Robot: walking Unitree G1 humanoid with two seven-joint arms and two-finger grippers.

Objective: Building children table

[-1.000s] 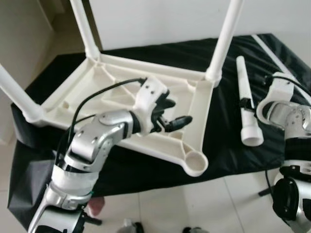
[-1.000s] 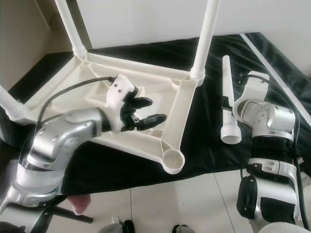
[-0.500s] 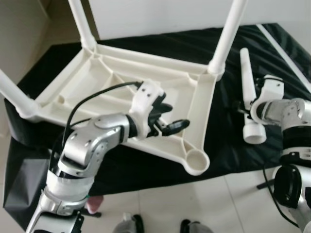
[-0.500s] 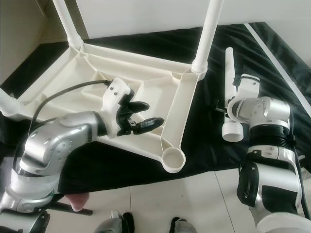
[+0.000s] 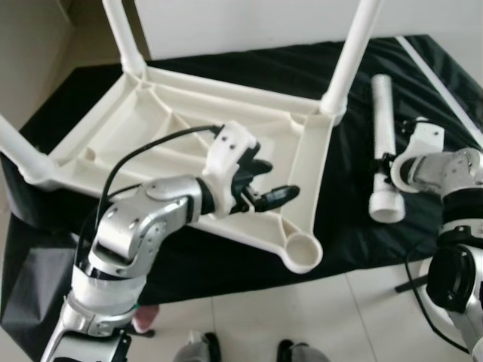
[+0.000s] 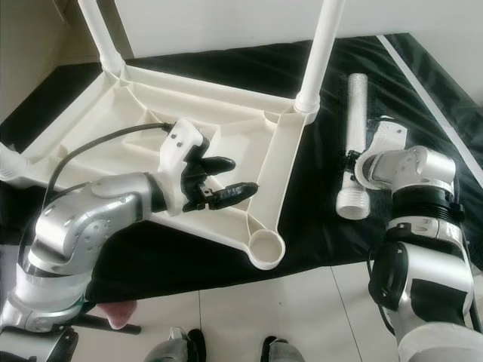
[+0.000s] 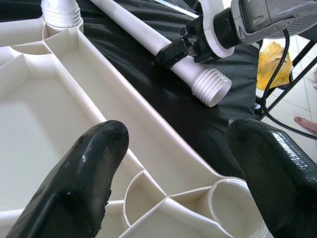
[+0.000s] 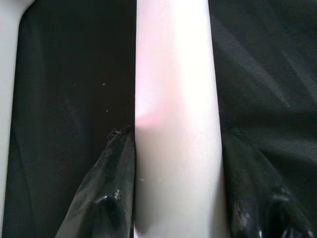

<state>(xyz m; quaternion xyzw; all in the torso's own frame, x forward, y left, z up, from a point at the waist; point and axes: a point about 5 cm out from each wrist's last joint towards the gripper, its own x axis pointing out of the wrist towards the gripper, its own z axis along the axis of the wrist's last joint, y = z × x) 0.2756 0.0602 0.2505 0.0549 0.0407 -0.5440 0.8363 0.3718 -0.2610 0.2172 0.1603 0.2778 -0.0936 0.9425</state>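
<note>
On a black cloth (image 5: 355, 226) spread over a work table (image 5: 317, 317): one white plastic children's table (image 5: 189, 128), upturned, ribbed underside facing up, three legs screwed in and standing upright, near corner socket (image 5: 302, 250) unfilled. Beside it, on the robot's right, one loose table leg (image 5: 383, 143) lying flat on the cloth, threaded end toward the robot. Left pincer (image 5: 264, 181) hovering over the table's underside near the unfilled socket, fingers (image 7: 94, 163) spread apart, gripping nothing. Right pincer (image 8: 178, 208) clenched around the loose leg partway along its length, one black finger (image 8: 111, 198) against each side
</note>
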